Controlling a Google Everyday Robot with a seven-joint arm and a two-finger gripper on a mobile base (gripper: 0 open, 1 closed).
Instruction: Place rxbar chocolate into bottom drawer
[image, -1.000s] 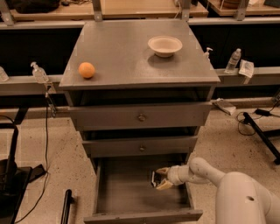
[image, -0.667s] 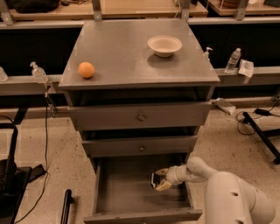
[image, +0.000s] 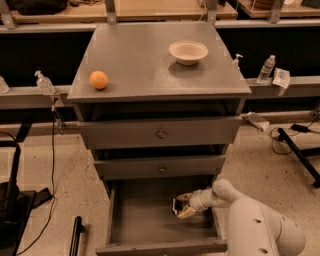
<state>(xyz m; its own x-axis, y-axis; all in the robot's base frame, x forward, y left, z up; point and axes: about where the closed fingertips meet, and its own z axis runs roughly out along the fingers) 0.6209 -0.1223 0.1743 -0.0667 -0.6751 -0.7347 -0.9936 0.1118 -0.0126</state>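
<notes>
The bottom drawer (image: 145, 220) of the grey cabinet is pulled open, and its plain grey inside shows. My gripper (image: 181, 205) reaches into it from the right, low over the right side of the drawer floor. Its tan fingers (image: 187, 212) are opening around the rxbar chocolate (image: 176, 205), a small dark bar with a white patch. The bar is just above or on the drawer floor; I cannot tell which. My white arm (image: 250, 225) fills the lower right corner.
An orange (image: 98, 79) and a white bowl (image: 188, 51) sit on the cabinet top. The two upper drawers (image: 161, 133) with round knobs are closed. Bottles stand on the side rails, and cables and a stand leg lie on the floor at left and right.
The gripper stays at the same spot in the drawer and is opening around the bar. The arm's body has shifted a little to the left.
</notes>
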